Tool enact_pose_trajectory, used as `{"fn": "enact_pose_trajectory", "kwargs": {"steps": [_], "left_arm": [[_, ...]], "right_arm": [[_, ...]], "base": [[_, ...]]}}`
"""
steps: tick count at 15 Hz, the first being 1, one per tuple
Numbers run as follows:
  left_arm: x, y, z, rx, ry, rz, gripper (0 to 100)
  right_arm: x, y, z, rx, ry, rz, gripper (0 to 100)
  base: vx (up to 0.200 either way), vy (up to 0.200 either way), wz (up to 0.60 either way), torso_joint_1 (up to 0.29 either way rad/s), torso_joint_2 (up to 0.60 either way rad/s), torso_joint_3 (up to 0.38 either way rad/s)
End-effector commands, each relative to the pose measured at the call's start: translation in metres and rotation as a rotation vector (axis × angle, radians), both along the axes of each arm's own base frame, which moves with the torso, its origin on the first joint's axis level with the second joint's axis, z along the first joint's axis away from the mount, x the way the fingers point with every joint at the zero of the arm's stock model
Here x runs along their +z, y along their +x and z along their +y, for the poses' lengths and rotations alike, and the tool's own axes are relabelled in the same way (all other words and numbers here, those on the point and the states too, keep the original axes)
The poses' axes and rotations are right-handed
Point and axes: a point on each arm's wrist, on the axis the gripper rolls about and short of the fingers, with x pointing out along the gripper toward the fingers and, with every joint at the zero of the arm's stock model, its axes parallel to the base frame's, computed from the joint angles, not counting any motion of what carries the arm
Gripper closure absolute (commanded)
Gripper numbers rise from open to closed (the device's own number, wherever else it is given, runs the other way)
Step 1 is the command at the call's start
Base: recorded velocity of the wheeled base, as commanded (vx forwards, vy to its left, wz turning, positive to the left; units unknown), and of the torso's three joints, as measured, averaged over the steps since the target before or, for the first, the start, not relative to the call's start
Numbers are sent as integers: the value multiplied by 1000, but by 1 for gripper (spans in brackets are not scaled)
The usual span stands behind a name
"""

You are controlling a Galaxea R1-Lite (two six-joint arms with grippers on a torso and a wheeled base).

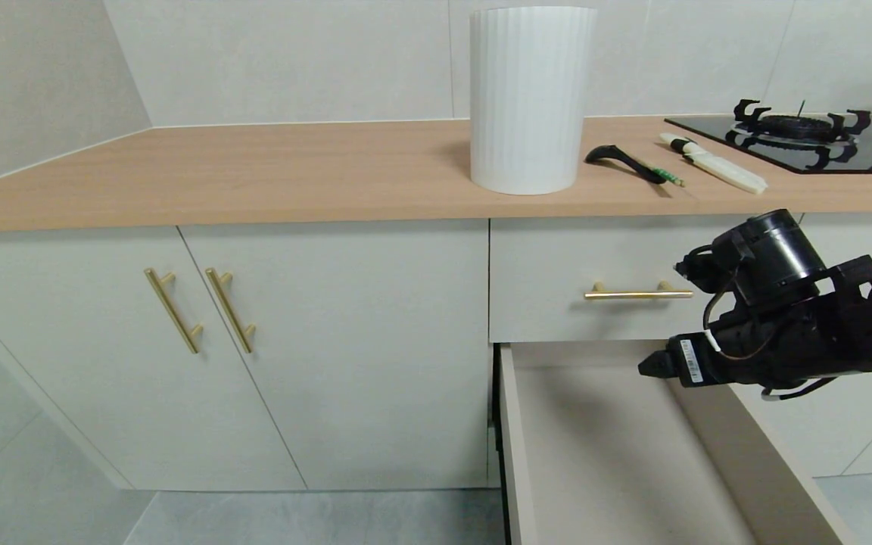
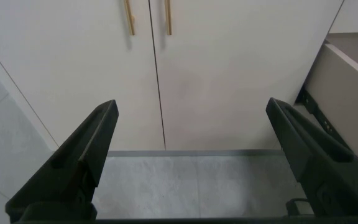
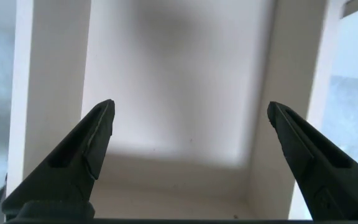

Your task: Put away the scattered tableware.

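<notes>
Three things, black spoon [image 1: 625, 163], thin green piece and long white piece [image 1: 712, 163], are left on the desk [image 1: 292, 166] | nothing is put in the open drawer [image 1: 515, 439] yet | right tool [image 3: 191, 107] over drawer and left tool [image 2: 191, 104] are spread wide, nothing held
</notes>
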Motion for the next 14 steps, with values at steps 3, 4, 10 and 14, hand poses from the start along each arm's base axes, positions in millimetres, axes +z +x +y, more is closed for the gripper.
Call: {"fn": "enact_pose_trajectory", "kwargs": {"steps": [3, 4, 10, 14], "left_arm": [[0, 0, 0, 0, 0, -1, 0], [0, 0, 0, 0, 0, -1, 0], [0, 0, 0, 0, 0, 1, 0], [0, 0, 0, 0, 0, -1, 0]], "right_arm": [[-3, -2, -1, -9, -8, -4, 0], [-4, 0, -5, -22, -10, -1, 0], [-1, -1, -8, -29, -7, -13, 0], [0, -1, -8, -29, -6, -16, 0]], "base": [[0, 0, 0, 56, -232, -212], [0, 0, 0, 95, -163, -310], [0, 0, 0, 147, -490, -302], [0, 0, 0, 183, -467, -289]]}}
